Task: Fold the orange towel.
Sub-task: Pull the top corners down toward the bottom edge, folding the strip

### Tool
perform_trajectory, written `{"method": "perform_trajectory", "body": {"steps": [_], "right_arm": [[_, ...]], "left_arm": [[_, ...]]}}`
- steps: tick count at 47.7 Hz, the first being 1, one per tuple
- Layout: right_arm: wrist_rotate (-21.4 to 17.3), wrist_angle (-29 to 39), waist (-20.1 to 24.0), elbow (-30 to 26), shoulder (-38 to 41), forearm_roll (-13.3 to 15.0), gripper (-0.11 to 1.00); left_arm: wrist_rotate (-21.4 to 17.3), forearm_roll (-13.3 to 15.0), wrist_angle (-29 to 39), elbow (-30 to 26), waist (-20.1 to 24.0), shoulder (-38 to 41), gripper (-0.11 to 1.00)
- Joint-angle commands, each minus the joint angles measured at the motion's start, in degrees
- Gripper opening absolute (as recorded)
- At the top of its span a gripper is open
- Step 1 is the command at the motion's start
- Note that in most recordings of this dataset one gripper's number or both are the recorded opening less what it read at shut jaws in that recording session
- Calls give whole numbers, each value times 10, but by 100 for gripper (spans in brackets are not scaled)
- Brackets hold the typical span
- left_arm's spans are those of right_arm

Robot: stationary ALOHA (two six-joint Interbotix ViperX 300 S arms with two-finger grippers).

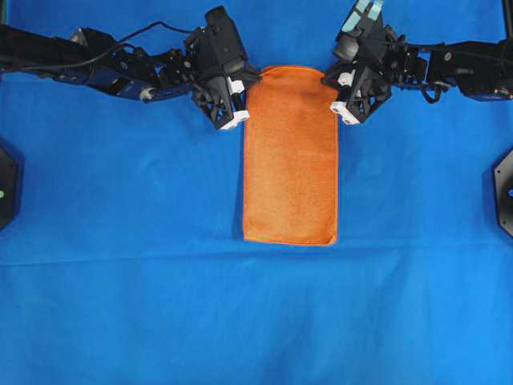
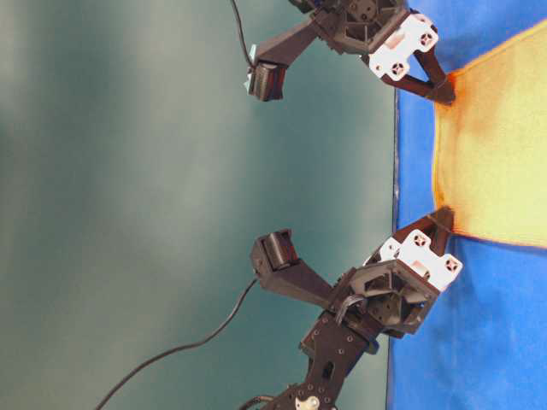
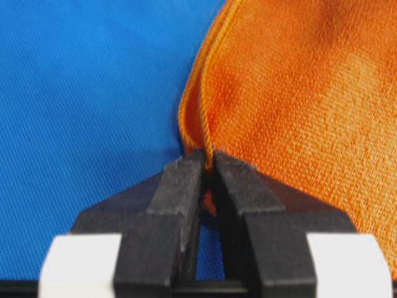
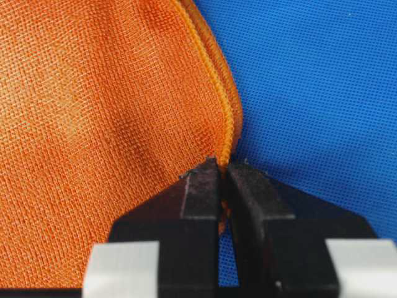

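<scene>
Two grippers: both at the towel's far corners
Orange towel (image 1: 290,156): folded rectangle on blue cloth (image 1: 120,281)
Left gripper (image 3: 209,162): pinching doubled hem
Right gripper (image 4: 222,167): clamped on opposite corner's hem

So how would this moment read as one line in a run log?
orange microfibre towel: folded, flat on blue cloth | left gripper: shut on its edge | right gripper: same

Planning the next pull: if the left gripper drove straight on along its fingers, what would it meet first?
Nothing to cross: the left gripper is already shut on the orange towel at its hem. Pushing on would likely bunch the towel against the blue cloth beneath; depth is unclear.
</scene>
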State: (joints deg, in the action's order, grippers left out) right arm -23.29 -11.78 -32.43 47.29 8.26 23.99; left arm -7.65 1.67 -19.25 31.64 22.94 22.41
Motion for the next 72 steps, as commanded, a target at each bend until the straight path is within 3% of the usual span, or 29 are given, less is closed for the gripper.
{"method": "perform_trajectory", "body": {"steps": [1,19,32,48,59,65,72], "right_arm": [[-2,-4,-1,-2,-8,-8,4],[2,2,-10,-5,-47,-18,4],[4,18,-30,-8,-79,-17,4],[5,18,-25,-5,-90,-15,4],[-4,25,16,12,-143,-18,4],[-6,53,63,31,-183,-26,4],[-6,80,133,47,-212,-57,4]], "left_arm": [[-3,-1,-3,-11,6,-10,3],[-54,-1,18,-13,24,-56,3],[-69,-1,22,-18,35,-71,3],[-60,-1,45,-10,27,-86,3],[-46,-1,91,21,-5,-145,3],[-45,-1,118,42,-44,-185,3],[-33,-1,149,69,-91,-219,3]]}}
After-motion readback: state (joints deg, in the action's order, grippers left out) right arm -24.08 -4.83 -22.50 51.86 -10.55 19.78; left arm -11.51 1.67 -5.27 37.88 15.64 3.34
